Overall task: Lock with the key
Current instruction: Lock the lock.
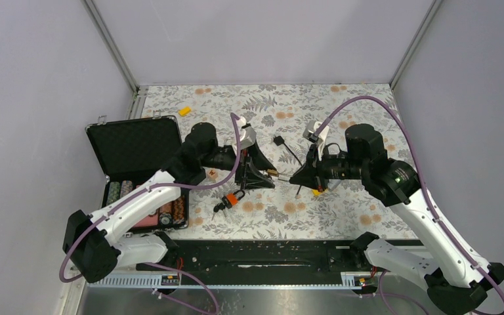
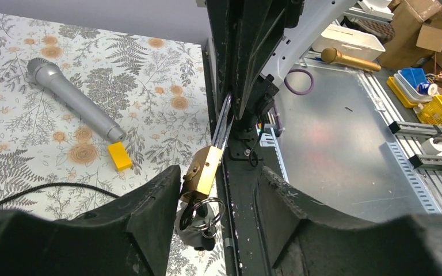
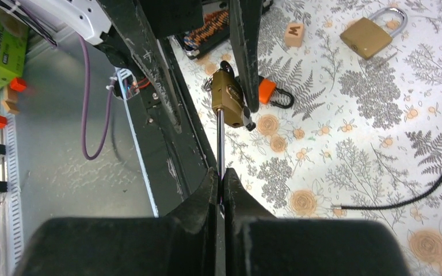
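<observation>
Over the middle of the bench (image 1: 341, 111), the two arms meet nose to nose: the left gripper (image 1: 262, 177) and the right gripper (image 1: 295, 177), with the lock (image 1: 274, 172) hung between them, off the cloth. Its long axis runs straight along the line from one gripper to the other. An orange-and-black padlock with keys (image 1: 231, 199) lies on the cloth just beside them, untouched.

Left wrist view next: the fingers (image 2: 149, 218) stand apart, dark and rough-surfaced. The square brass body sits between them, hard by the one on the left of the view, though I cannot tell if it touches. A key ring (image 2: 208, 208) dangles from the body's near end. The silver shackle (image 2: 223, 123) runs away as a thin bright rod into the other arm's gripper.

Right wrist view: the jaws are pressed together on that shackle, clamped tight, with the lock body out ahead. Another padlock (image 3: 373, 33) lies on the floral cloth, well apart.

My read — the left arm is nearer the key end, so the turn falls to it, and it must close on the key first.
</observation>
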